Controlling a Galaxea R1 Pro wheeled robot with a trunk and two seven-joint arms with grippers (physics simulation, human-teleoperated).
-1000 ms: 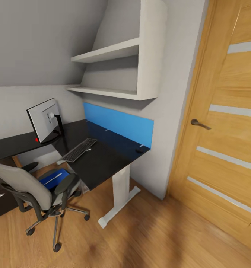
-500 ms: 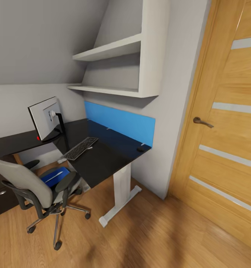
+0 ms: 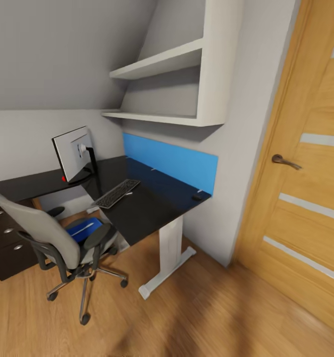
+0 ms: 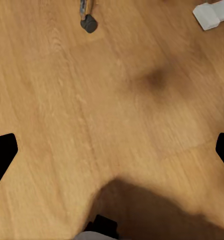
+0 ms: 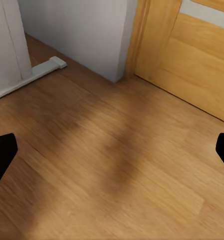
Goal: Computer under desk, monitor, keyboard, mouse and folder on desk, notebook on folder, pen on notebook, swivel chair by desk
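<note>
The black desk (image 3: 137,210) with its blue back panel stands in the corner. On it are the monitor (image 3: 74,153), the grey keyboard (image 3: 117,193) beside it, and the small dark mouse (image 3: 196,197) near the far right end. The grey swivel chair (image 3: 48,233) sits at the desk's front with the blue folder (image 3: 87,229) on its seat; a thin pale pen (image 3: 83,229) lies on the folder. The computer and the notebook are out of view. My left gripper (image 4: 112,152) and right gripper (image 5: 112,152) are both open above bare wooden floor.
Dark drawers (image 3: 6,240) with silver knobs stand left of the chair. A white desk leg (image 3: 169,248) has a foot (image 5: 29,75) on the floor. A wooden door (image 3: 306,188) is at the right, with white shelves (image 3: 172,89) above the desk. A chair castor (image 4: 88,22) is near my left gripper.
The whole picture has slid right and slightly up, so the camera has moved. More of the drawers shows at the left now. Desk items and chair look unmoved.
</note>
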